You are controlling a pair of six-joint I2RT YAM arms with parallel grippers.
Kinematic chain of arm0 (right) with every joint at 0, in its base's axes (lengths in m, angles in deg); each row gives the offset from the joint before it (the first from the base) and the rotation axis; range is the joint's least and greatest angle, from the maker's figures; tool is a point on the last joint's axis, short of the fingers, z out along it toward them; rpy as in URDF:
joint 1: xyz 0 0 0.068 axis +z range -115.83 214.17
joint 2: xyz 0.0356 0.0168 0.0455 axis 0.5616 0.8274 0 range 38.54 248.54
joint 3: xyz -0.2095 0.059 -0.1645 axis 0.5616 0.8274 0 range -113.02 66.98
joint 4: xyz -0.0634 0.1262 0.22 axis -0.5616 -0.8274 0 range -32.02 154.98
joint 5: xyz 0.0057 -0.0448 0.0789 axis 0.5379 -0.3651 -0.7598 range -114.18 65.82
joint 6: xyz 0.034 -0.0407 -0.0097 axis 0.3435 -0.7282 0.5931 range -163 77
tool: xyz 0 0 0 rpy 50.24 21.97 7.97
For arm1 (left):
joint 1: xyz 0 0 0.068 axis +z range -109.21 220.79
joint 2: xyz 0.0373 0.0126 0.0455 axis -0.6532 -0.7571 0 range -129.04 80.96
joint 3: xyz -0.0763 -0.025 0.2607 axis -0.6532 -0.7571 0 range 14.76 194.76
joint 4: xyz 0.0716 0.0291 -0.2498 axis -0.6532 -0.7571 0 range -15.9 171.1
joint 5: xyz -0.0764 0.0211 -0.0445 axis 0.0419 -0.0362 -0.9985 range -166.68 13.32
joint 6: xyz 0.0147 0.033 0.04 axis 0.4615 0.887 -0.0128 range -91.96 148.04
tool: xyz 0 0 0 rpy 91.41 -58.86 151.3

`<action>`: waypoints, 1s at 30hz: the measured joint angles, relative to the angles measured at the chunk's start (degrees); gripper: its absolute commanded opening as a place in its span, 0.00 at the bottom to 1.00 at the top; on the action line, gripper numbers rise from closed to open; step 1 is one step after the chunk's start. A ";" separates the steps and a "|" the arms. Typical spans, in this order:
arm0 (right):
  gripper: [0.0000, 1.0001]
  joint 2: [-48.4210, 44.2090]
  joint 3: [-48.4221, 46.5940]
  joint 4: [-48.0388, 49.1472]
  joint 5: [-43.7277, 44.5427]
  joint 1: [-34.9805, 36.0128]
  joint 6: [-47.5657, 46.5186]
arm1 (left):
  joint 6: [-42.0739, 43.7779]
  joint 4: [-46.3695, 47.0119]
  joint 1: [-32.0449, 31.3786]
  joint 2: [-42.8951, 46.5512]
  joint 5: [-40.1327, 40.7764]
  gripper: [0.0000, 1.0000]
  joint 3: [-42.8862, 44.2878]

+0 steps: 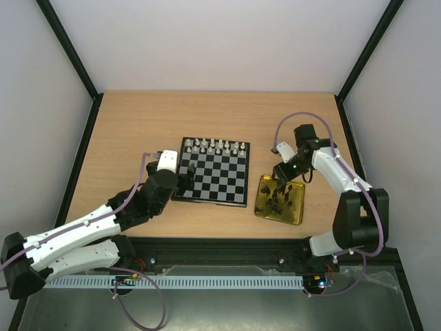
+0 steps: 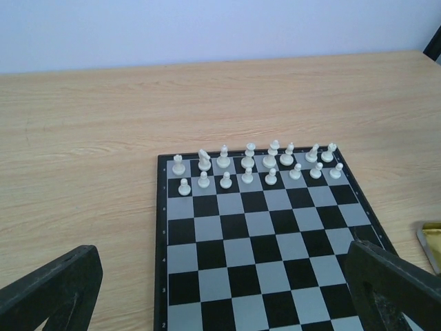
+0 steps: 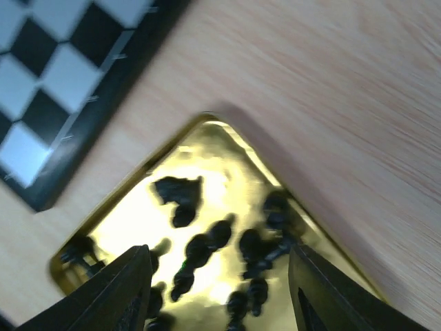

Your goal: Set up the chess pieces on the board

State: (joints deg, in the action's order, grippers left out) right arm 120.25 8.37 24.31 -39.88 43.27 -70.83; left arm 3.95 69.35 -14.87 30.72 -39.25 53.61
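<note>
The checkered board (image 1: 213, 172) lies mid-table. Several white pieces (image 1: 215, 146) fill its two far rows, also in the left wrist view (image 2: 256, 165). Several black pieces (image 3: 207, 245) lie loose in the gold tray (image 1: 279, 200). My left gripper (image 1: 186, 176) is open and empty at the board's left edge, its fingers (image 2: 52, 289) spread over the near rows. My right gripper (image 1: 281, 178) is open and empty just above the tray, its fingers (image 3: 114, 293) either side of the black pieces.
The gold tray (image 3: 124, 214) sits right of the board (image 3: 62, 76), close to its rim. Black frame rails run along the table's sides. Bare wood surrounds the board (image 2: 262, 255).
</note>
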 measured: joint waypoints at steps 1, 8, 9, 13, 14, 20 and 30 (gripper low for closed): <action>0.56 1.33 -0.39 0.85 0.37 -1.55 1.22 | 0.17 0.15 0.59 -0.94 -0.63 0.99 0.50; 0.55 4.00 -0.48 4.39 3.87 -5.01 6.23 | 4.66 -1.81 1.70 -11.80 -1.27 0.99 12.28; 0.53 4.02 -0.48 4.81 4.28 -5.01 6.38 | 4.90 -1.64 2.03 -12.57 -1.05 0.99 12.66; 0.44 5.25 -0.48 5.16 5.14 -5.01 6.60 | 5.42 -2.80 6.95 -12.55 -2.97 0.99 10.84; 0.43 6.08 -0.48 5.16 5.29 -5.01 6.58 | 6.03 -2.86 8.22 -11.56 -3.32 0.99 9.88; 0.31 11.45 -0.72 4.81 6.01 -4.98 6.91 | 11.10 -1.68 9.14 -2.29 -7.32 0.94 3.98; 0.26 15.10 -1.20 4.70 5.97 -3.96 7.89 | 12.96 -3.61 9.07 -8.20 -7.87 0.93 5.18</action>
State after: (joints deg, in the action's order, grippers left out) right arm 135.36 7.17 29.01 -33.91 39.32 -62.94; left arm 16.91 65.75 -5.80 22.53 -47.12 58.79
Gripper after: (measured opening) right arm 0.264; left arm 0.932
